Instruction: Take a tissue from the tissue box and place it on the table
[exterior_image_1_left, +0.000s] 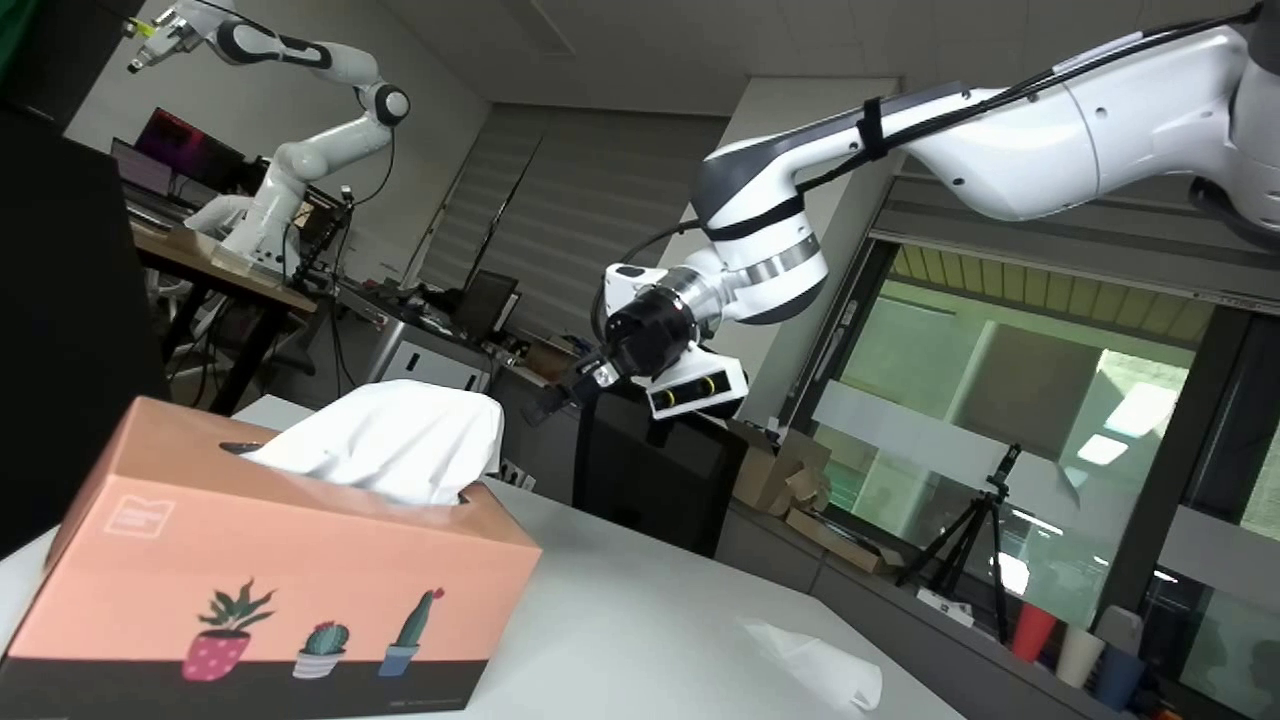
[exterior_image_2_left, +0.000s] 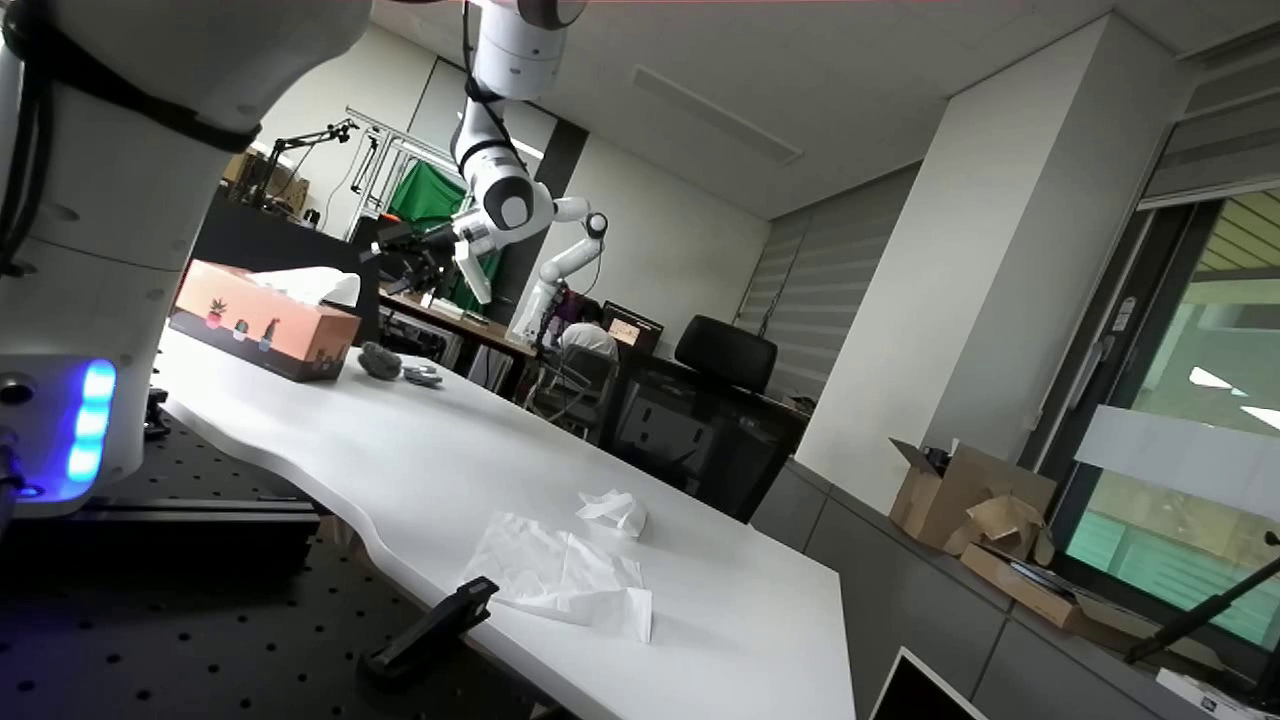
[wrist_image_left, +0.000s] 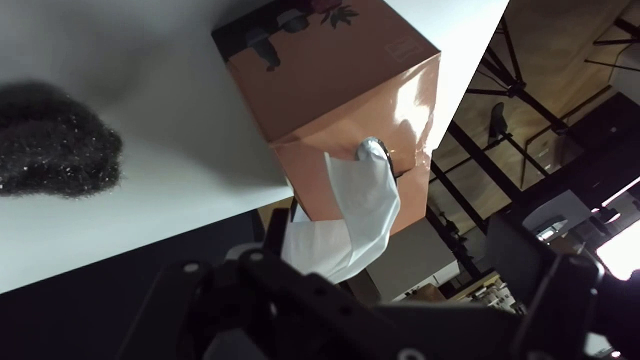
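Apparently we're at the reach, gripper (exterior_image_1_left: 552, 401) spread near the tissue box (exterior_image_1_left: 290, 560); next, we pinch its tissue (exterior_image_1_left: 395, 440).

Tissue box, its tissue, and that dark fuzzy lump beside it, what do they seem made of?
The tissue box is probably printed cardboard with a glossy coat: sharp folded edges, bright glare on top in the wrist view. The tissue looks like thin, matte paper, in limp folds. The dark lump seems fuzzy fibre, with a hairy outline and tiny glints; natural or synthetic, I can't tell.
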